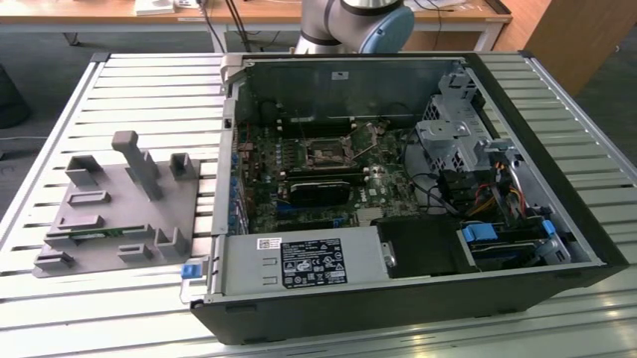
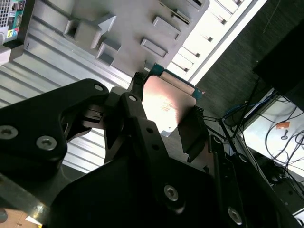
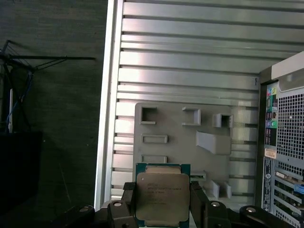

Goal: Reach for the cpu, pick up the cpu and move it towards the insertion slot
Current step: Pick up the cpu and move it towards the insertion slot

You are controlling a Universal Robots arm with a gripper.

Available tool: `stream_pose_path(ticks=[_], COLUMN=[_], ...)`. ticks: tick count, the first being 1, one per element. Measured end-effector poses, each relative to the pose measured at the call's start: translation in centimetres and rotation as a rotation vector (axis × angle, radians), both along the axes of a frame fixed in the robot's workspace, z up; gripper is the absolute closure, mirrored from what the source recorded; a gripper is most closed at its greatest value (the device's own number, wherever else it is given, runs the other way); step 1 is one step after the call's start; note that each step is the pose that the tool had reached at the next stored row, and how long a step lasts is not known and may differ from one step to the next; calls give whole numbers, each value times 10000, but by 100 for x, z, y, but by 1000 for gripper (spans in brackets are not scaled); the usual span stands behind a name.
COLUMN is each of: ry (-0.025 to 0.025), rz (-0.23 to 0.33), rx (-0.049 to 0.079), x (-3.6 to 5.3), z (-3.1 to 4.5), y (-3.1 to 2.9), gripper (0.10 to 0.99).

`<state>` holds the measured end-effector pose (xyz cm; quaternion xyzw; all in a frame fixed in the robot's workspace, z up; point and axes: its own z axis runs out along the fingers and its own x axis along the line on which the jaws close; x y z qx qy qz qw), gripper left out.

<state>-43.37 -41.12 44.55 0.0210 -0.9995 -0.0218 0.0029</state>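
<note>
Cpu (image 3: 162, 194) pinched by two opposite edges in the gripper (image 3: 162, 211), shiny lid showing in both wrist views. Held up in the air over the grey plate (image 3: 171, 128) on the slatted desk (image 3: 190, 61), near the case (image 3: 285, 156). Slot (image 1: 327, 153) sitting on the green board inside the case, well apart.

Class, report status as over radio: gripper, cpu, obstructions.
Gripper shut on cpu. Held above grey fixture plate, outside computer case. Insertion slot not yet reached.
</note>
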Motion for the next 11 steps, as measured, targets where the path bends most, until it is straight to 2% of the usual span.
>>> stream_pose_path(ticks=[11], ry=[0], rz=[0], rx=[0], x=[298], z=[0], y=[0], gripper=[545])
